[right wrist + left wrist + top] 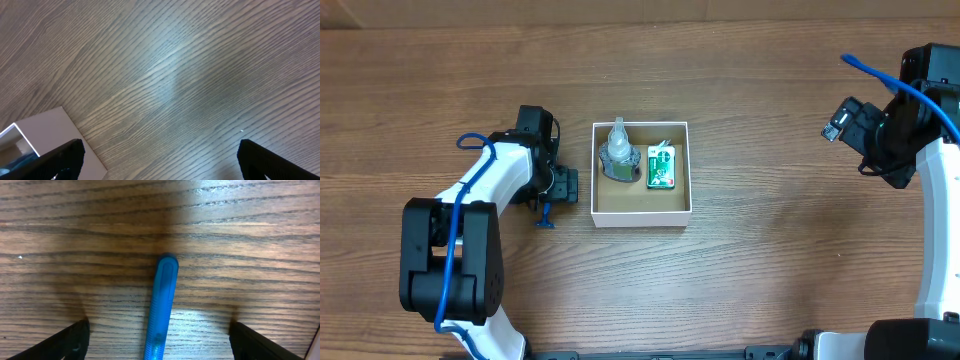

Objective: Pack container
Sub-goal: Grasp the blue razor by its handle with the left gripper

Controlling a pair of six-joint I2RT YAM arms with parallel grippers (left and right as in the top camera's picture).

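The container (641, 216), a square white box with a tan inside, sits mid-table. It holds a clear bottle (617, 155) and a green packet (661, 167). A thin blue plastic handle (547, 214) lies on the wood just left of the box. My left gripper (560, 188) is open and low over it. In the left wrist view the blue handle (162, 305) lies between the two spread fingers (159, 345), untouched. My right gripper (862, 142) is open and empty, raised at the far right. Its view (160, 162) shows a corner of the container (45, 130).
The table is dark wood (770, 250). The left arm's white link (485, 190) lies left of the box. The right arm (935, 200) stands along the right edge.
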